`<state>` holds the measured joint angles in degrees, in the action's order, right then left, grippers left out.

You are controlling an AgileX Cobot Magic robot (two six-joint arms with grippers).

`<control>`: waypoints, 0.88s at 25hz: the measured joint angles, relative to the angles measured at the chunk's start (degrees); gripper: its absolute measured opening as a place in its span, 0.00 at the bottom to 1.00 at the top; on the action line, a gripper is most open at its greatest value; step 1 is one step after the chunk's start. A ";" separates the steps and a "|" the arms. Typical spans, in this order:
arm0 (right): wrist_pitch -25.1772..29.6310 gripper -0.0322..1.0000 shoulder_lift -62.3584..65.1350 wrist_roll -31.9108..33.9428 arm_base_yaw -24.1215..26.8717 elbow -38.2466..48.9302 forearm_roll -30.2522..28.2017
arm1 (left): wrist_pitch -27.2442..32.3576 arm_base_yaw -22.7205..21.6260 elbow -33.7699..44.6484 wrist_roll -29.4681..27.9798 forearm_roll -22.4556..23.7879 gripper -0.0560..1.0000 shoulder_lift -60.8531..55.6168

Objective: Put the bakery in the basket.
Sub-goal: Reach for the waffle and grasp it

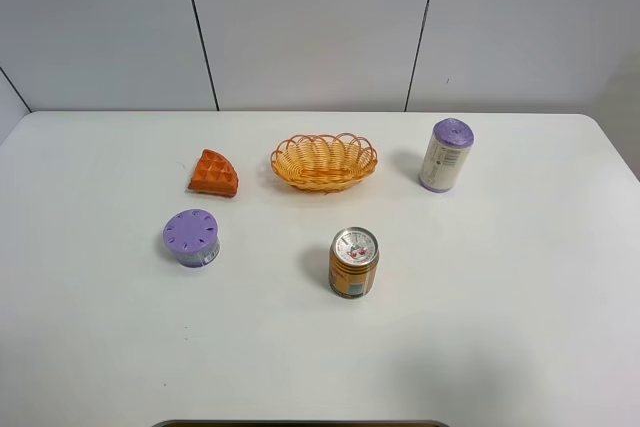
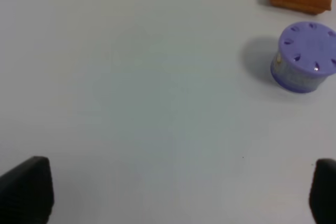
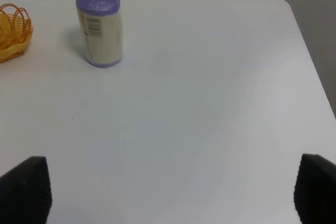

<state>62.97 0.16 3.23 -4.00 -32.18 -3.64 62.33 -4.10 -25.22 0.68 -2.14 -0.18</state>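
Pale grey wall panels [image 1: 310, 27] are standing behind a white tabletop [image 1: 500, 327] that is carrying five small things, all well apart from both hands. The left hand [image 2: 176, 192] is hanging released above the surface, its dark fingers [image 2: 26, 190] spread wide with only bare tabletop lying between them. The bakery [image 1: 214, 174], an orange-brown waffle wedge, is lying flat well ahead of this hand and off to one side. It is sitting just beyond a short purple tub [image 1: 192, 237] that is closer to the hand, and wedge and tub are not touching. The right hand [image 3: 170, 190] is likewise hanging released, gripping nothing. Well ahead of it and off to one side, a tall canister [image 3: 100, 26] with a purple cap is standing upright. The basket [image 1: 324, 162] is sitting empty farther over, past the canister, between it and the bakery and touching neither. An orange drink can [image 1: 354, 262] is standing upright on the near side of the basket, apart from everything else.
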 joint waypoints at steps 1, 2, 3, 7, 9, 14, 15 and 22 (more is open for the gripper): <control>0.00 0.92 0.00 0.00 0.00 0.00 0.00 | 0.00 0.00 0.00 0.00 0.00 0.99 0.00; 0.00 0.92 0.00 0.00 0.00 0.00 0.00 | 0.00 0.00 0.00 0.00 0.00 0.99 0.00; 0.00 0.92 0.00 0.00 0.00 0.00 0.00 | 0.00 0.00 0.00 0.00 0.00 0.99 0.00; 0.00 0.92 0.00 0.00 0.00 0.00 0.00 | 0.00 0.00 0.00 0.00 0.00 0.99 0.00; 0.00 0.92 0.00 0.00 0.00 0.00 0.00 | 0.00 0.00 0.00 0.00 0.00 0.99 0.00; 0.00 0.92 0.00 0.00 0.00 0.00 0.00 | 0.00 0.00 0.00 0.00 0.00 0.99 0.00; 0.00 0.92 0.00 0.00 0.00 0.00 0.00 | 0.00 0.00 0.00 0.00 0.00 0.99 0.00; 0.00 0.92 0.00 0.00 0.00 0.00 0.00 | 0.00 0.00 -0.23 0.20 -0.34 0.99 -0.04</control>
<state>62.97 0.16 3.23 -4.00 -32.18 -3.64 62.33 -4.10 -25.45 0.88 -2.49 -0.22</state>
